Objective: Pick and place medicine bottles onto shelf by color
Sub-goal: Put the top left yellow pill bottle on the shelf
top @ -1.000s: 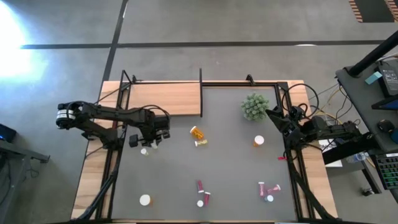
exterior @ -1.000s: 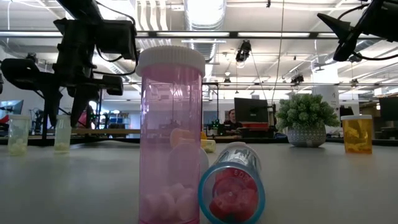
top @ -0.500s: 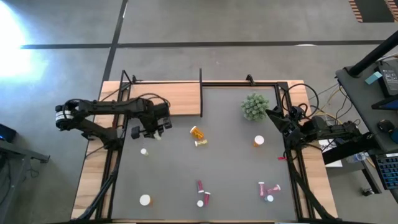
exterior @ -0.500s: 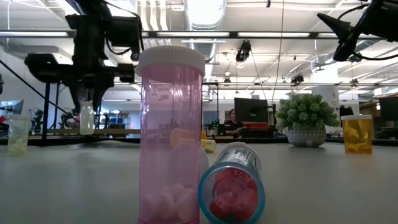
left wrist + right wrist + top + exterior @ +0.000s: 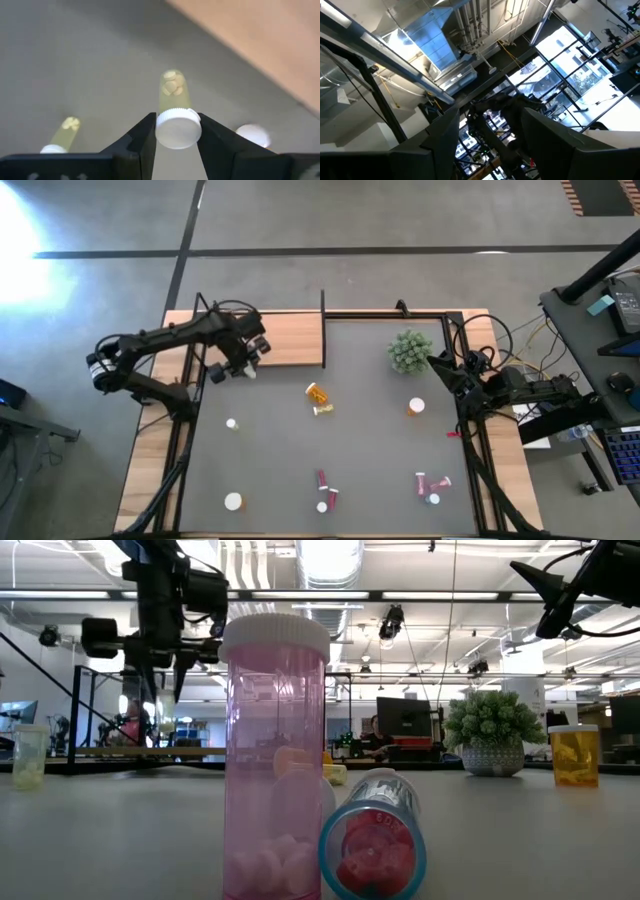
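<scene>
Lifted clear of the grey mat (image 5: 300,460) since a second ago, the left gripper (image 5: 247,367) has travelled from beside the mat's left edge up to the near edge of the flat light-wood shelf board (image 5: 290,337), carrying a small yellowish pill bottle with a white cap (image 5: 173,107) with it. Its two dark fingers (image 5: 142,135) are clamped on that bottle's cap (the left wrist view shows this plainly), and the bottle hangs in the air over the mat beside the board. A second yellowish bottle (image 5: 232,423) stays standing where it was, on the mat's left side. Orange bottles (image 5: 317,397), pink-red ones (image 5: 323,491) and a white-capped bottle (image 5: 233,501) lie scattered across the mat. Over at the table's right rim, the right gripper (image 5: 440,368) waits beside the small green bushy plant (image 5: 410,351), its fingers spread apart.
</scene>
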`<action>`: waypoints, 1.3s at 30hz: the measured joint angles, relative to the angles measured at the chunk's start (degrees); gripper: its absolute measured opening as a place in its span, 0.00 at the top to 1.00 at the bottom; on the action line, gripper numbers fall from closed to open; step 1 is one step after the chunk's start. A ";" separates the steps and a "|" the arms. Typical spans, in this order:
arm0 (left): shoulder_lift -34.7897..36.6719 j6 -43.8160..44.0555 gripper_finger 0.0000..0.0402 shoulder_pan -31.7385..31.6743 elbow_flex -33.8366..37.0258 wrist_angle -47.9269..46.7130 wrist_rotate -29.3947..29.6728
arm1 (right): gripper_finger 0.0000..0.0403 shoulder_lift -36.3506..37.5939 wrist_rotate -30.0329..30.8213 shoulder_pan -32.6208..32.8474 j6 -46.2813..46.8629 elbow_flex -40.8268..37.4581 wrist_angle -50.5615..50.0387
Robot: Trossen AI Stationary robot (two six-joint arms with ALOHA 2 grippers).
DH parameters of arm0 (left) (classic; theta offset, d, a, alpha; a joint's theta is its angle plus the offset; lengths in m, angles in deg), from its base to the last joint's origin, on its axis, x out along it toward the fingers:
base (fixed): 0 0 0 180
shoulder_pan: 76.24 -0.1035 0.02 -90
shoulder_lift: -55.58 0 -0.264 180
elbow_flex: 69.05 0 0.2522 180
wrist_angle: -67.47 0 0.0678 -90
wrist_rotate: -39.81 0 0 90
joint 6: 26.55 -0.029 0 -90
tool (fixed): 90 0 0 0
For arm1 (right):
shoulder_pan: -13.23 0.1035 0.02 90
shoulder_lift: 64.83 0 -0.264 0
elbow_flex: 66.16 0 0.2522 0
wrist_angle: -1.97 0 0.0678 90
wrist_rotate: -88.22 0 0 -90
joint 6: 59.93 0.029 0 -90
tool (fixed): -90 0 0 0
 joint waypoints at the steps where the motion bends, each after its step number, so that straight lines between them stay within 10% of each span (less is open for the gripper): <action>1: 0.00 -0.69 0.73 -0.65 -0.18 -0.03 1.17 | 0.49 -0.01 0.00 0.00 0.01 -0.01 0.00; 24: -13.62 -20.82 0.73 -15.47 -11.16 -4.67 5.93 | 0.49 -0.01 0.00 0.02 -0.01 -0.01 0.00; 39: -18.88 2.60 0.73 -21.09 -17.88 -5.44 5.89 | 0.49 -0.01 0.01 0.02 0.01 0.00 0.00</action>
